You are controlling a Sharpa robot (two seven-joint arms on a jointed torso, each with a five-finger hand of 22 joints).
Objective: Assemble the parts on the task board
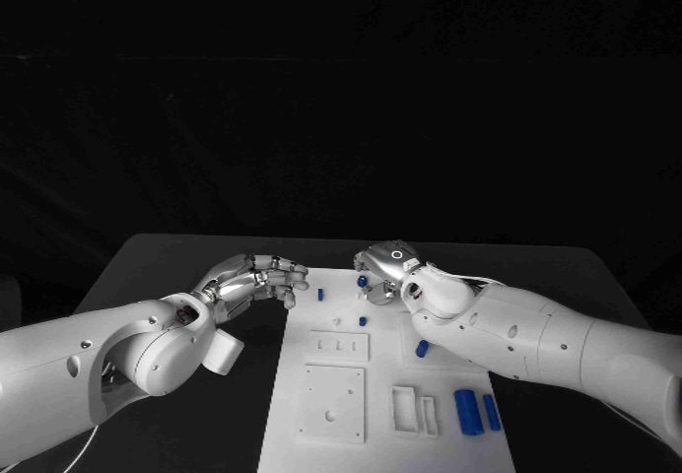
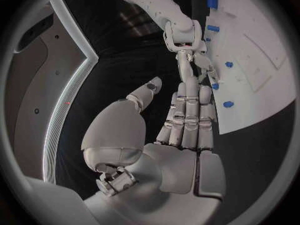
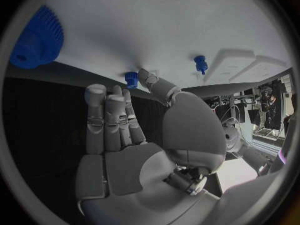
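Reaching over the far edge of the flat white plastic task board (image 1: 373, 394), the right silver hand (image 1: 383, 268) touches a small blue peg (image 3: 131, 79) with its thumb, perhaps just letting it go; a grasp is unclear. The left silver hand (image 1: 256, 281) hovers released beside the board.

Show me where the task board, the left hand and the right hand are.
task board (image 1: 330, 448), head view, bare near-left corner of the white plate.
left hand (image 1: 256, 278), head view, back of the hand.
right hand (image 1: 386, 264), head view, back of the hand.
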